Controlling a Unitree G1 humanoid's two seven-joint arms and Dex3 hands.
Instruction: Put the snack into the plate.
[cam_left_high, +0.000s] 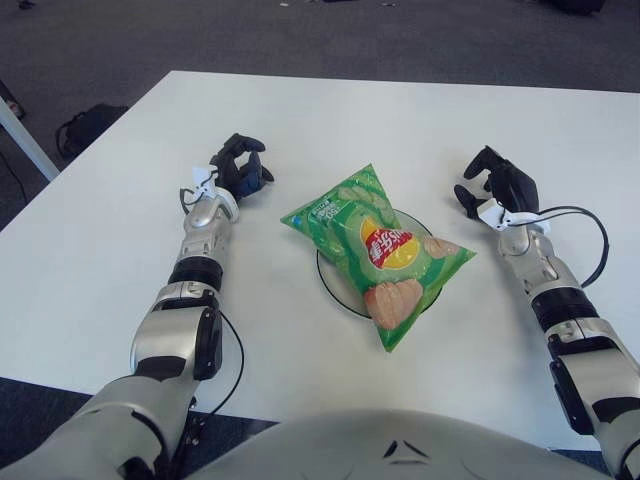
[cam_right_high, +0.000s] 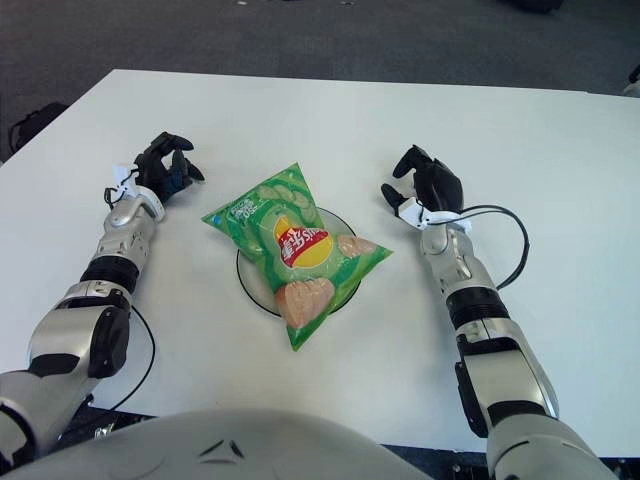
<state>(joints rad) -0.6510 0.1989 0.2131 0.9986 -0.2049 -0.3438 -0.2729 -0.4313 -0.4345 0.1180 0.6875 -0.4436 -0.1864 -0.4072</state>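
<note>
Between the left hand (cam_left_high: 238, 170) and the right hand (cam_left_high: 503, 187), the middle of the table (cam_left_high: 420, 120) is taken up by the snack bag (cam_left_high: 375, 252), which lies across the plate (cam_left_high: 335, 285) and hides most of it. Bare table is left inward of each hand up to the bag's edge. Beyond both hands, toward the far edge, open table is seen. A black cable (cam_left_high: 590, 235) loops just outward of the right hand's wrist.
</note>
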